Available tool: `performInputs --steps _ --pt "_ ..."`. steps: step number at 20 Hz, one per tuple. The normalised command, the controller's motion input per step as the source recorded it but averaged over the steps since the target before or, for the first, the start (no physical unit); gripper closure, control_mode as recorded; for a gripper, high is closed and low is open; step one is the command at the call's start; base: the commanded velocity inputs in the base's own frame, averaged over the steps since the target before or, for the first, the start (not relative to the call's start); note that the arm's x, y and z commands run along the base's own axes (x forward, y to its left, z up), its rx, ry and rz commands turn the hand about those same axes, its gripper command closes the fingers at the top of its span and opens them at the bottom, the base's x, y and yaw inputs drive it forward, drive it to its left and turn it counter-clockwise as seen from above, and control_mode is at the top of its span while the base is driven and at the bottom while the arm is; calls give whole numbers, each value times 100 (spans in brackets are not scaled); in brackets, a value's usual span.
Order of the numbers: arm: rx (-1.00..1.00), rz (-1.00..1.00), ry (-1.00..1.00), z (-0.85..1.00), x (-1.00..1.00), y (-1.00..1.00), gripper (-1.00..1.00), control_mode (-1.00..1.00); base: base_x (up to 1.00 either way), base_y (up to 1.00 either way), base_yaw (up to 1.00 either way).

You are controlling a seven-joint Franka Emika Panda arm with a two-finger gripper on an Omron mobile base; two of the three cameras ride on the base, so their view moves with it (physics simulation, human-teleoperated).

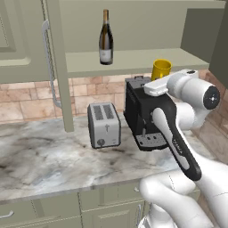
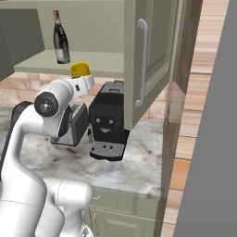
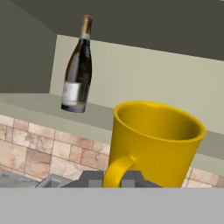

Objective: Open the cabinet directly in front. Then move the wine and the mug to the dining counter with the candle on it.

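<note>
1. Sage-green wall cabinet (image 1: 53, 67) open, both doors swung aside.
2. Slim dark glass wine bottle (image 1: 105, 38) upright on the cabinet shelf.
3. Small yellow-orange mug (image 3: 153, 142) off the shelf edge, handle clamped between the closed dark gripper (image 3: 114, 178) tips.
4. Below: silver toaster (image 1: 104, 124) and black coffee machine (image 2: 108, 121) on marble worktop (image 1: 40, 156).

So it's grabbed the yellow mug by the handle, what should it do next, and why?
Probably draw the mug straight back out of the open cabinet. The claw looks shut on its handle, and the wine bottle standing apart on the shelf shouldn't be in the way.
</note>
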Motion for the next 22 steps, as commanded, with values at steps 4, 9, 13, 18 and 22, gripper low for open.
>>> performInputs --steps 4,9,13,18,22 --pt "0 0 0 0 0 0 100 -100 0 0 0" --pt "0 0 0 0 0 0 100 -100 0 0 0" --pt "0 0 0 0 0 0 100 -100 0 0 0" --pt "0 0 0 0 -9 0 100 100 -30 1 1" --pt "0 0 0 0 0 0 100 100 -67 22 15"
